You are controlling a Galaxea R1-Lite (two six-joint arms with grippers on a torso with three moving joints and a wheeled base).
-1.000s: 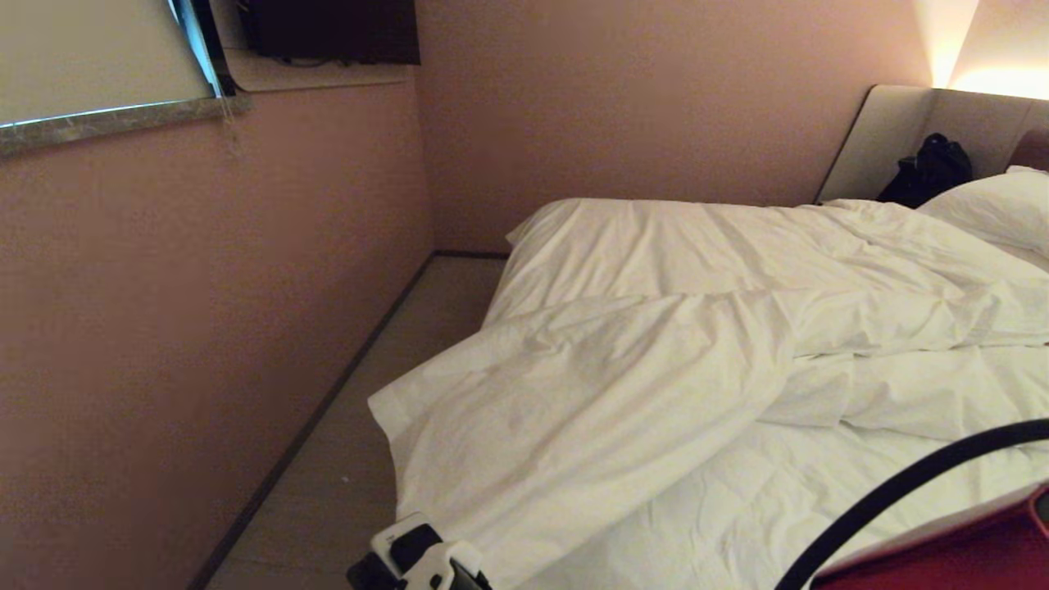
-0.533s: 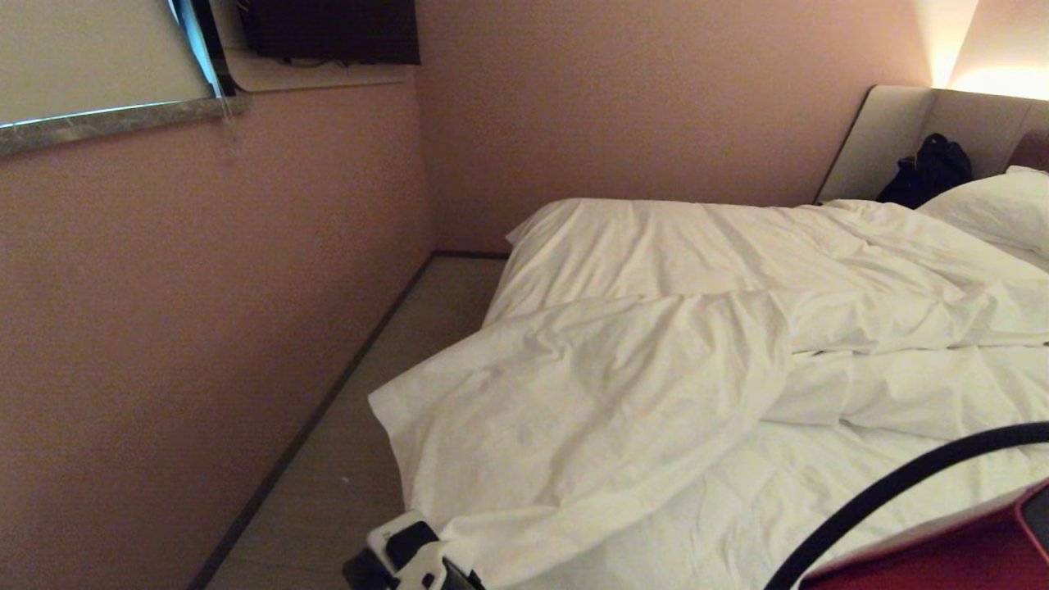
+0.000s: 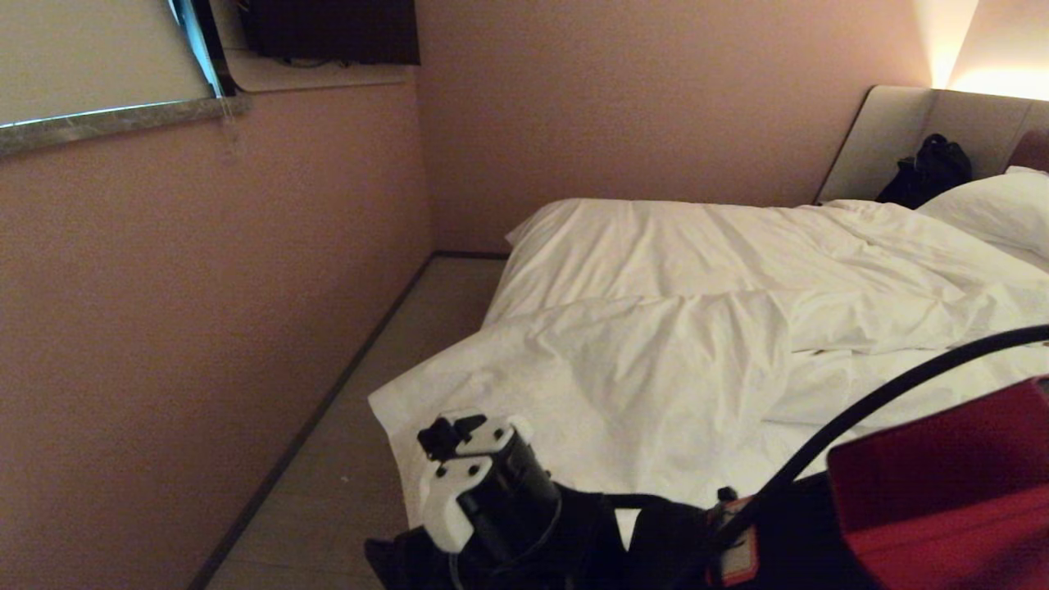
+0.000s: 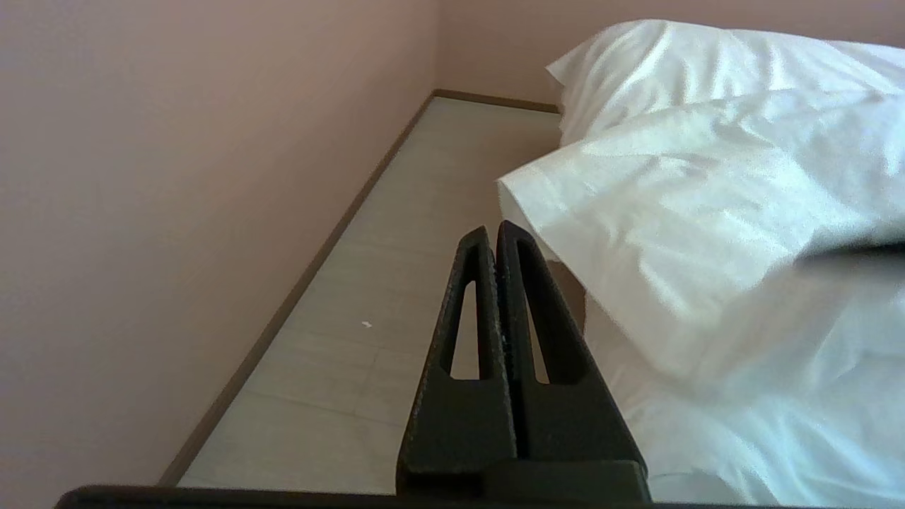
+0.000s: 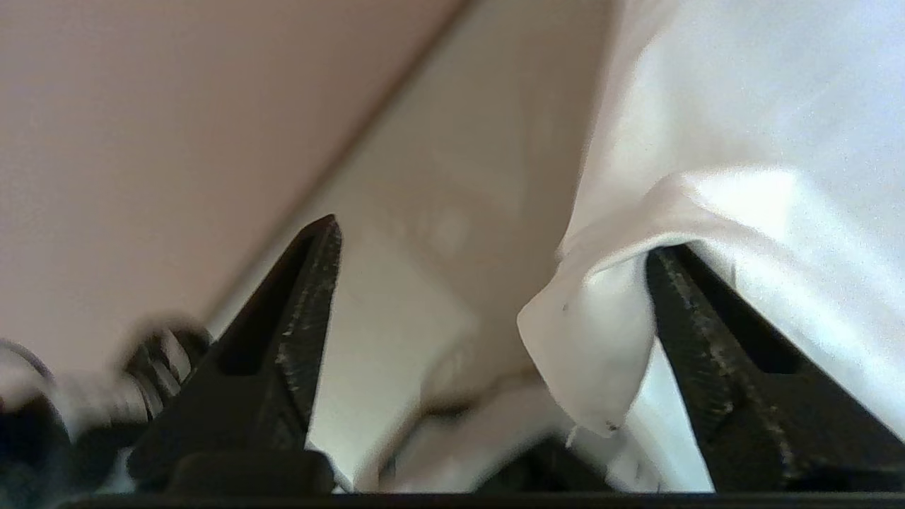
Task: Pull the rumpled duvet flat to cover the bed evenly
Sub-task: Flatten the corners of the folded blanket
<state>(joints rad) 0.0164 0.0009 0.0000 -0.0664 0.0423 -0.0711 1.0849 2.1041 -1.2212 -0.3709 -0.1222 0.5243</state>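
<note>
The white duvet [image 3: 656,360] lies creased over the bed, whose beige headboard [image 3: 893,135] is at the far right. A thick fold runs across the duvet's middle, and its near corner [image 3: 393,410] hangs over the bed's side toward the floor. My right gripper [image 3: 452,428] hovers just above that near edge, jaws wide open. In the right wrist view the right gripper [image 5: 495,239] holds nothing, though a duvet corner [image 5: 601,353] drapes against one finger [image 5: 700,339]. My left gripper [image 4: 491,230] is shut and empty, held level and higher than the right one.
A narrow strip of floor [image 3: 369,393] runs between the pink wall [image 3: 205,287] and the bed. A white pillow [image 3: 992,205] and a black bag [image 3: 926,172] sit by the headboard. A window sill [image 3: 115,119] juts from the wall at the upper left.
My right gripper has opened and let go of the duvet's near edge, then risen into the head view. The duvet's near part has settled lower and flatter.
</note>
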